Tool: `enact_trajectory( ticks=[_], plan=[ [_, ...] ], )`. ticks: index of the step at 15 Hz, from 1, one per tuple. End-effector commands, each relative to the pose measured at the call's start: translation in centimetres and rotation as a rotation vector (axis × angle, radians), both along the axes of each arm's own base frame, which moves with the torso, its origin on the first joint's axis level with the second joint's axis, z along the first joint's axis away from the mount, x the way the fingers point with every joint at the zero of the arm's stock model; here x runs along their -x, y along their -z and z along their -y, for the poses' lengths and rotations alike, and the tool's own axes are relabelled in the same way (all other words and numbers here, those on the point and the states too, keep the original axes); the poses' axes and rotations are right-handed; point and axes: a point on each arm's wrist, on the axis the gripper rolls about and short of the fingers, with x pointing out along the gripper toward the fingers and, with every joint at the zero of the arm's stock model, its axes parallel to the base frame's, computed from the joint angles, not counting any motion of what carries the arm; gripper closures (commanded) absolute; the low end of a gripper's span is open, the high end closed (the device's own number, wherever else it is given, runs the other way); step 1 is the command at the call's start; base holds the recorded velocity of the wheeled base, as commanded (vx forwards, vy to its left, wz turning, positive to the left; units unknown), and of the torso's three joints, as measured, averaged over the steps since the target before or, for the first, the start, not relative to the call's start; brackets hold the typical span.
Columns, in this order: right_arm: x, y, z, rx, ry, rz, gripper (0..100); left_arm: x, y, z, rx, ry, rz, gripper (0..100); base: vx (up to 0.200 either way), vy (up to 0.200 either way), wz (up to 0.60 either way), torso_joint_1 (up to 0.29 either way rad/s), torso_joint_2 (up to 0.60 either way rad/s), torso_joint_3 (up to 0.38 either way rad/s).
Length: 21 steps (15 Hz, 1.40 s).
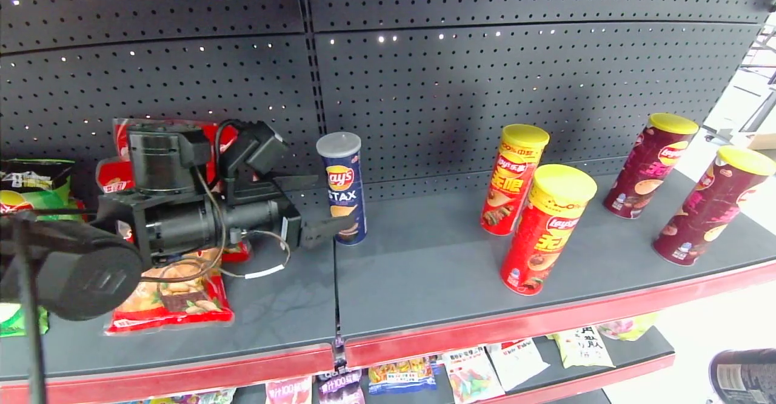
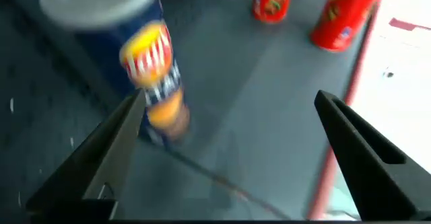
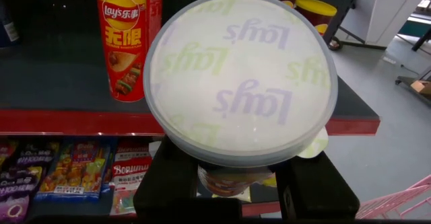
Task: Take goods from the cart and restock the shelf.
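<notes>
The left arm (image 1: 182, 222) lies level above the shelf (image 1: 424, 270), just over the red snack bags (image 1: 170, 298) at the left end, with its wrist pointing along the deck towards the middle. The left gripper (image 1: 336, 201) has its jaws spread wide with nothing between them. The blue can (image 1: 342, 188) stands upright right at the fingertips, close to the perforated back panel (image 1: 485, 76). From the wrist camera it stands just beyond the tip of one finger (image 2: 111, 150).

The right gripper (image 3: 242, 187) is out in front of the shelf's red front lip and lower than the deck. Its jaws are clamped around the body of a clear-lidded can (image 3: 242, 76), held on its side (the lid faces the wrist camera and hides most of the can).

Between the blue can and the two red cans (image 1: 548, 228) is a wide bare stretch of grey deck, running from the back panel to the red lip. The red cans stand close together, one behind the other. Two maroon cans (image 1: 712, 207) stand farther right, near the shelf's end, with a smaller bare gap between them and the red pair. A seam between deck panels runs front to back just beside the blue can.
</notes>
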Motion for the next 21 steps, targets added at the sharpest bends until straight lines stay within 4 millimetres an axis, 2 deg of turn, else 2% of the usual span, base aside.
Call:
enact_trajectory(
  ticks=[1,7,15,17,21],
  plan=[
    [0.0,0.0,0.0,0.0,0.005,0.001,100,-2.5,3.1,0.2,-0.017,-0.013,-0.034,0,0.0,0.0,0.0,0.0,0.0,0.0],
    [0.1,0.0,0.0,-0.003,0.016,0.008,100,-3.8,3.4,-1.8,-0.019,-0.03,0.0,0,0.0,0.0,0.0,0.0,0.0,0.0],
    [0.1,0.1,0.0,-0.003,0.016,0.005,100,-7.0,1.9,-2.0,0.062,0.181,0.08,0,0.0,0.0,0.0,0.0,0.0,0.0],
    [0.1,0.1,0.0,-0.003,0.019,0.003,100,-7.9,1.7,-1.8,0.065,0.189,0.103,0,0.0,0.0,0.0,0.0,0.0,0.0],
    [0.1,0.0,0.0,-0.003,0.017,0.008,100,-8.2,2.1,-2.2,0.06,0.176,0.096,0,0.0,0.0,0.0,0.0,0.0,0.0]
  ],
)
